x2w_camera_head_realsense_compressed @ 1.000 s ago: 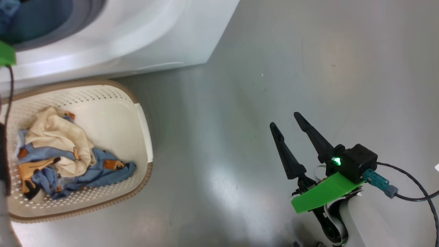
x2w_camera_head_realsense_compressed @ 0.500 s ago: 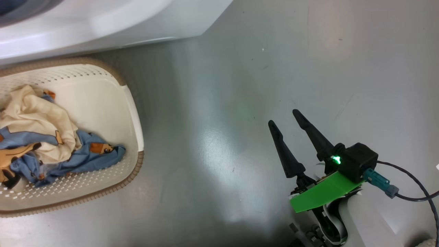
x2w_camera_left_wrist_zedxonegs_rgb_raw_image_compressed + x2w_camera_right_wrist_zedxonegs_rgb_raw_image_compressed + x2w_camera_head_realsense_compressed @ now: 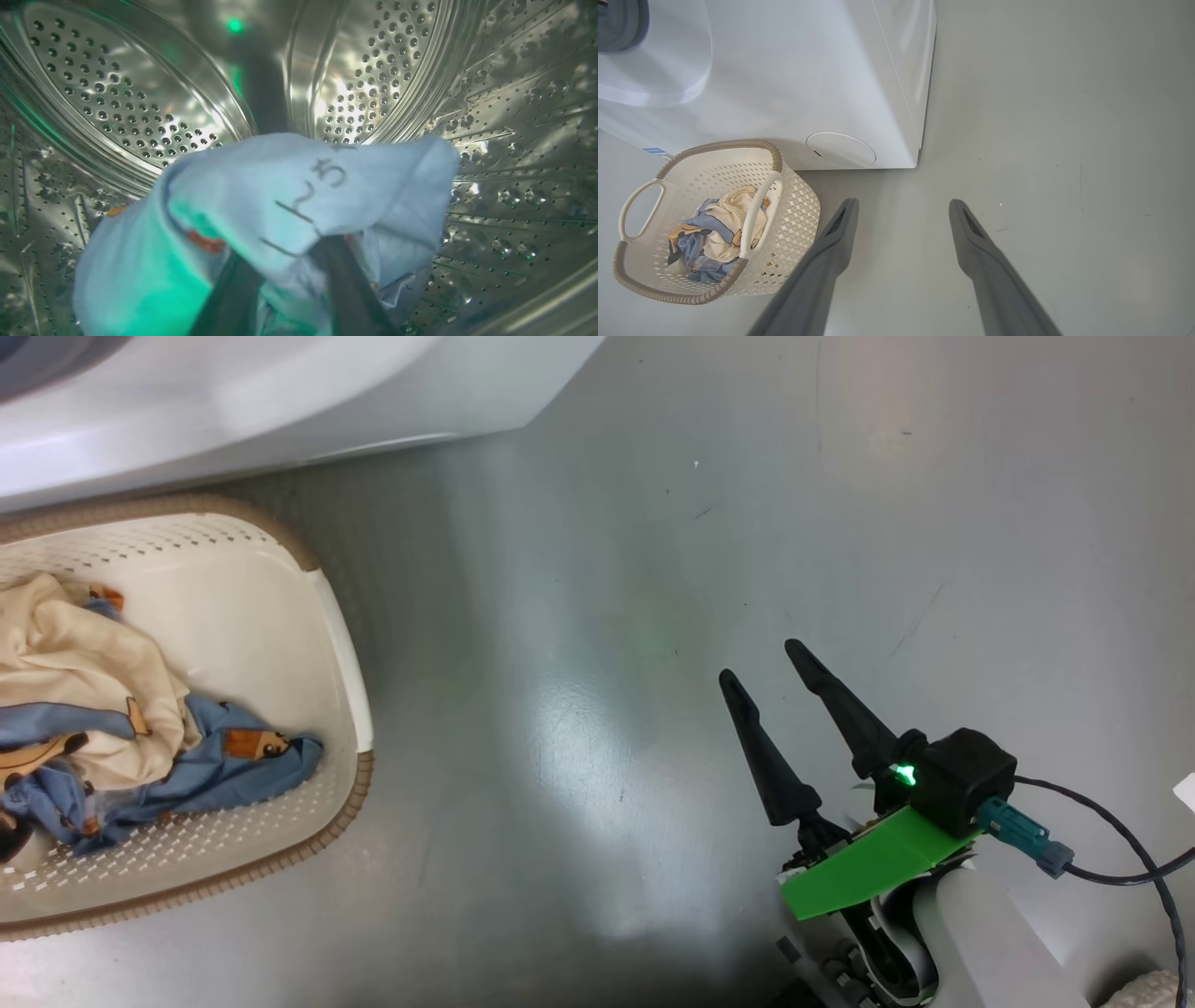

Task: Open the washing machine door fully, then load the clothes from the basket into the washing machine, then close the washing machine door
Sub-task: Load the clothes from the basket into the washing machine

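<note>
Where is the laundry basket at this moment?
In the head view, the basket sits on the floor at the left, just in front of the washing machine, with clothes lying inside it.

One basket point(image 3: 796, 210), one washing machine point(image 3: 794, 70).

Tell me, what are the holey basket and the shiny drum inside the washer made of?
The cream perforated basket with the brown woven-look rim looks like moulded plastic, matte: even punched holes, smooth handles. The silvery perforated drum looks like polished steel: mirror-like glints and reflections.
</note>
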Available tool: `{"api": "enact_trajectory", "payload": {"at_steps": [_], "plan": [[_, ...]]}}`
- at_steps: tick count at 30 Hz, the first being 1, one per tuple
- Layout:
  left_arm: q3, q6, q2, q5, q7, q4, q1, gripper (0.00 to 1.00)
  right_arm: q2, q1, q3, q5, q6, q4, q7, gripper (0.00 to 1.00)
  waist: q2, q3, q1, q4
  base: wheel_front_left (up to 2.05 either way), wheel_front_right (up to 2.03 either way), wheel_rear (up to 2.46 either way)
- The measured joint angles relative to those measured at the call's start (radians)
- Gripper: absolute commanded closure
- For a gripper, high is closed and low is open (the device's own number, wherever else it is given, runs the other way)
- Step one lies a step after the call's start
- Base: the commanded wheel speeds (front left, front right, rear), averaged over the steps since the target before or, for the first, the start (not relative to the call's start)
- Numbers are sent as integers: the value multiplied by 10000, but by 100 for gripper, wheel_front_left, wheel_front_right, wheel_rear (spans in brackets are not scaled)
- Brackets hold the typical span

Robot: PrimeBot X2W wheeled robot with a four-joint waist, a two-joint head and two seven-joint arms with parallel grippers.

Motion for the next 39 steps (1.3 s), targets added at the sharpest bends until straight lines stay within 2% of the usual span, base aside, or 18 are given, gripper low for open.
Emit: {"api": "enact_trajectory", "payload": {"at_steps": [13, 29, 39], "plan": [[-105, 0, -290, -136, 0, 343, 346, 0, 21, -224, -184, 2, 0, 111, 0, 0, 0, -469, 0, 287, 0, 0, 0], [36, 0, -907, -531, 2, -376, 2692, 0, -56, -194, -249, 123, 0, 556, 0, 0, 0, -1857, 0, 652, 0, 0, 0], [320, 0, -1331, -554, 0, -1482, 4718, 0, -111, 113, -391, 194, 0, 846, 0, 0, 0, -2891, 0, 805, 0, 0, 0]]}}
